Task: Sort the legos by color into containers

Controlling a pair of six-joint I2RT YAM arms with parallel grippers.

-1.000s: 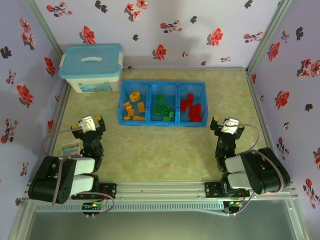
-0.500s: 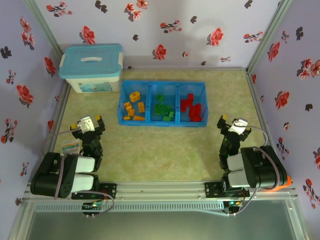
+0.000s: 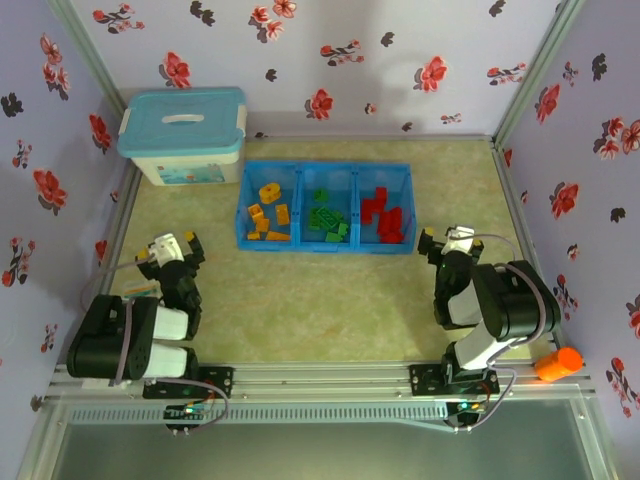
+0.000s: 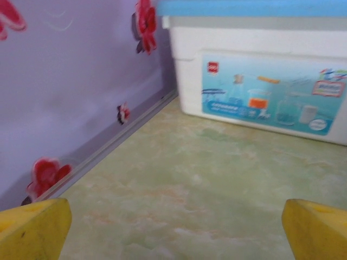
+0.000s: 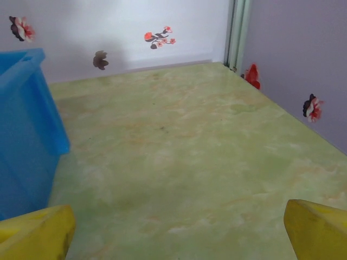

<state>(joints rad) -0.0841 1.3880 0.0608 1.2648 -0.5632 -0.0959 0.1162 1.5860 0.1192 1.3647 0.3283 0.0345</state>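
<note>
tray [image 3: 330, 165] blue | orange legos [image 3: 266, 213] | green legos [image 3: 324, 220] | red legos [image 3: 383, 215] | walls [image 3: 400, 95] lilac, red-black flowers | table [image 3: 330, 300] marbled green

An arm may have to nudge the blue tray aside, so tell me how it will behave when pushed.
The blue tray is long and low, so it should slide rather than tip. It looks like thin plastic holding only small legos, so it is probably light. Pushed at one end, it would likely swivel on the smooth table.
</note>
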